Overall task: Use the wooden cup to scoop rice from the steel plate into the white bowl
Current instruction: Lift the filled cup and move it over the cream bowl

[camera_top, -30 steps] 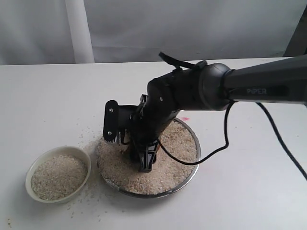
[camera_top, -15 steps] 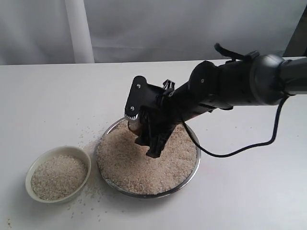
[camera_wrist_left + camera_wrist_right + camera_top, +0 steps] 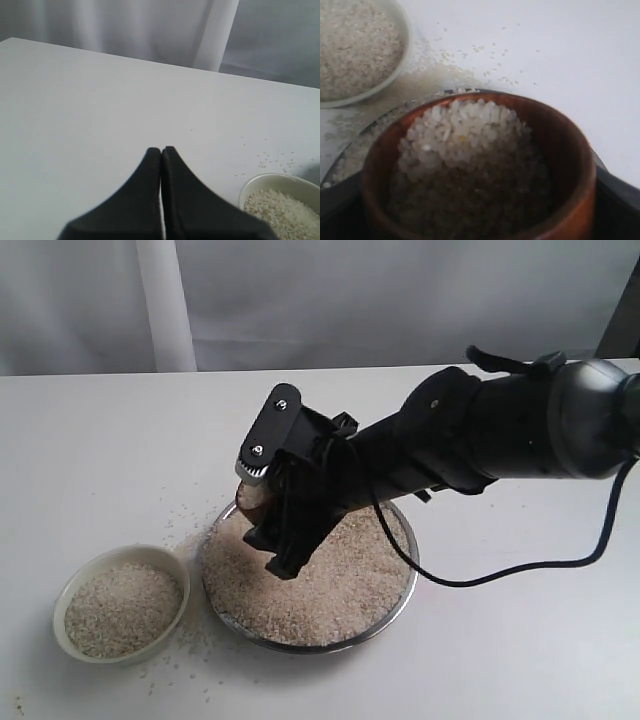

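Observation:
The steel plate (image 3: 408,575) holds a wide heap of rice (image 3: 340,585) in the middle of the table. My right gripper (image 3: 266,527) hangs over the plate's left part, shut on the wooden cup (image 3: 250,502). In the right wrist view the cup (image 3: 572,150) is held upright and filled with rice (image 3: 462,130), with its dark fingers (image 3: 620,200) at the sides. The white bowl (image 3: 70,590), more than half full of rice, stands left of the plate. My left gripper (image 3: 161,149) is shut on nothing, above bare table near the bowl (image 3: 260,179); the exterior view does not show it.
Loose grains (image 3: 185,515) lie scattered on the white table between bowl and plate and in front of the bowl. A black cable (image 3: 520,565) hangs from the right arm, right of the plate. A white curtain (image 3: 165,300) backs the table.
The right gripper has come up out of the rice heap with the cup turned upright, and it is still over the plate's left part.

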